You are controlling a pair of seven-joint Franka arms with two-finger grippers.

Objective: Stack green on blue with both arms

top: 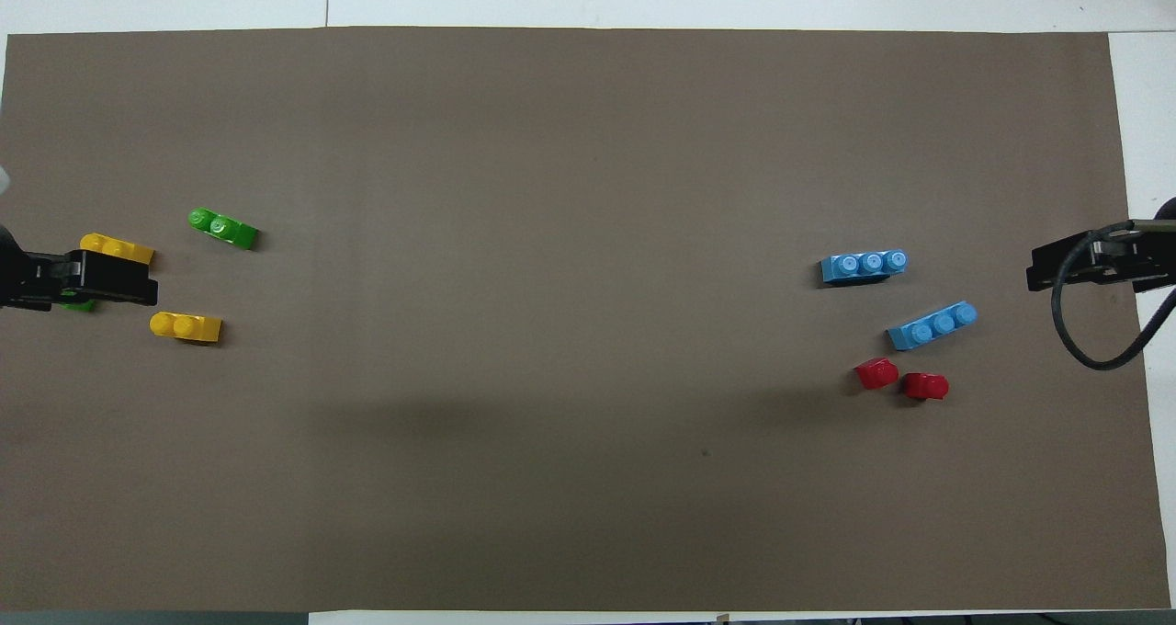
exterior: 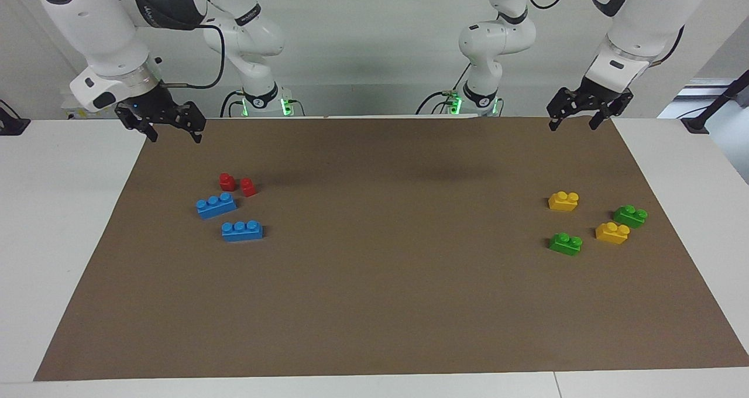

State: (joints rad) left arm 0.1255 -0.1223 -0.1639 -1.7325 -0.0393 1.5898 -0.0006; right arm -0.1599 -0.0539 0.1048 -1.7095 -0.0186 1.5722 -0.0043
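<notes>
Two green bricks lie at the left arm's end of the brown mat: one green brick [exterior: 566,243] [top: 222,228] farther from the robots, the other green brick [exterior: 631,215] nearer, only a sliver of it [top: 78,306] showing under the gripper in the overhead view. Two blue bricks sit at the right arm's end, one blue brick [exterior: 216,205] [top: 932,324] nearer, the second blue brick [exterior: 242,230] [top: 864,265] farther. My left gripper [exterior: 573,124] [top: 110,278] hangs open and empty over the mat's left end. My right gripper [exterior: 175,136] [top: 1084,267] hangs open and empty over the mat at its end.
Two yellow bricks [exterior: 564,201] [exterior: 612,233] lie among the green ones. Two small red pieces [exterior: 227,181] [exterior: 248,187] stand just nearer the robots than the blue bricks. The brown mat [exterior: 374,281] covers most of the white table.
</notes>
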